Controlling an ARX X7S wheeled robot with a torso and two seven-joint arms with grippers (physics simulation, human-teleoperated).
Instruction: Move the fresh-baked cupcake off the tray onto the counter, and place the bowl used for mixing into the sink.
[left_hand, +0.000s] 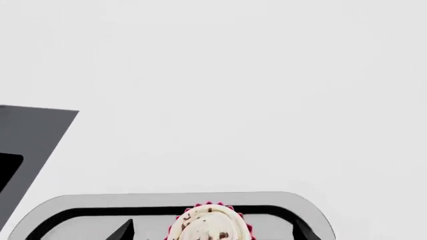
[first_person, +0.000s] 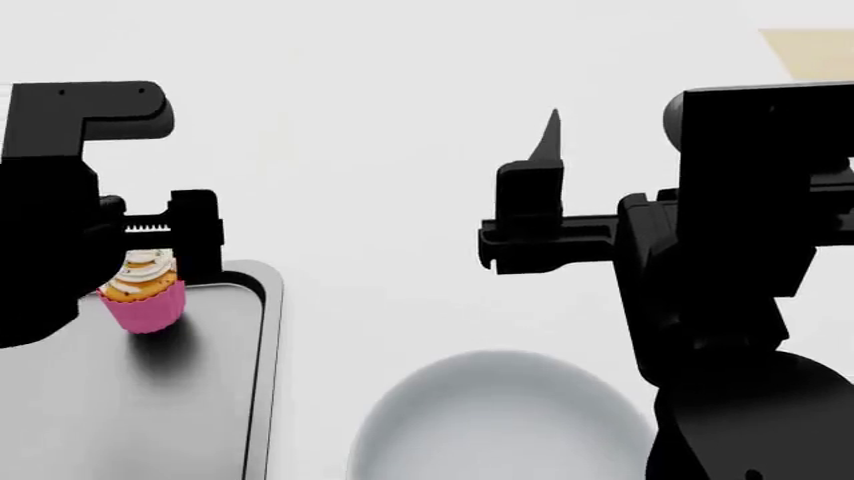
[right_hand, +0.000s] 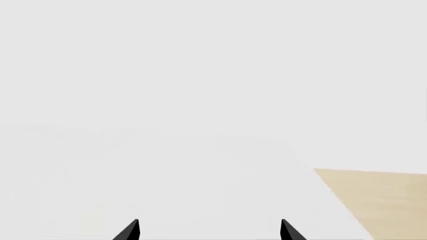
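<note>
The cupcake (first_person: 142, 290), with a pink wrapper and white frosting, stands on the silver-grey tray (first_person: 200, 400) near its far corner. In the left wrist view the cupcake (left_hand: 210, 222) sits between my left gripper's (left_hand: 213, 234) two dark fingers (left_hand: 123, 231), which stand apart on either side of it with gaps. My left gripper (first_person: 150, 262) is open around it. The pale bowl (first_person: 501, 425) lies on the white counter (first_person: 387, 200) right of the tray. My right gripper (first_person: 534, 190) hangs above the counter behind the bowl, open and empty (right_hand: 208, 232).
A dark grey slab with a black recess (left_hand: 33, 145) lies on the counter beyond the tray; I cannot tell if it is the sink. A tan floor patch (right_hand: 380, 200) marks the counter's far right edge (first_person: 807, 50).
</note>
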